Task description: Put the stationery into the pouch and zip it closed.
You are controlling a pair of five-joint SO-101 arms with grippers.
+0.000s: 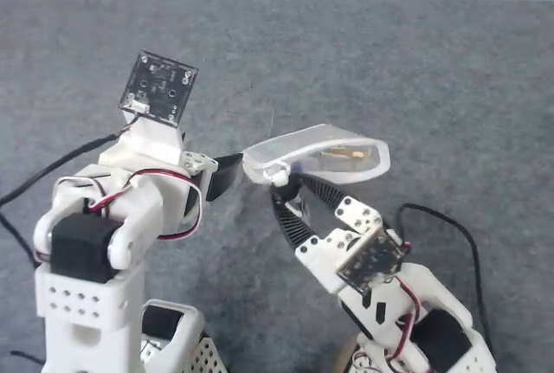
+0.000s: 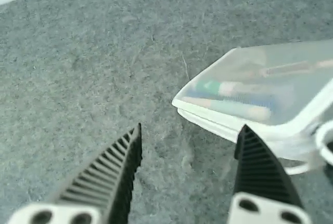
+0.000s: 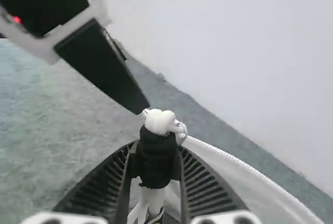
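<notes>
Grey felt-like matting [image 1: 433,61] covers the table, and the pouch [image 1: 320,152] is held up above it between the two arms, a translucent, soft-sided case with the stationery [image 2: 234,99] visible through its skin: pens, by the look of them, lying lengthwise inside. The right gripper [image 3: 154,151] has its jaws pinched tight on the zip pull [image 3: 156,169], a short black tab topped with a white knot [image 3: 158,121], at the pouch's corner nearest the arms. The left gripper [image 2: 191,130] hangs just beside that same end with its jaws spread wide and nothing between them, one finger close to the pouch's edge. I'd judge the pouch light and floppy, so a tug on the pull alone would likely drag the whole thing along rather than run the zip. The stiff seam along the zipper track [image 3: 234,168] looks like the best place for the free claw to pinch and brace it; squeezing the belly would only crumple it against the pens.
</notes>
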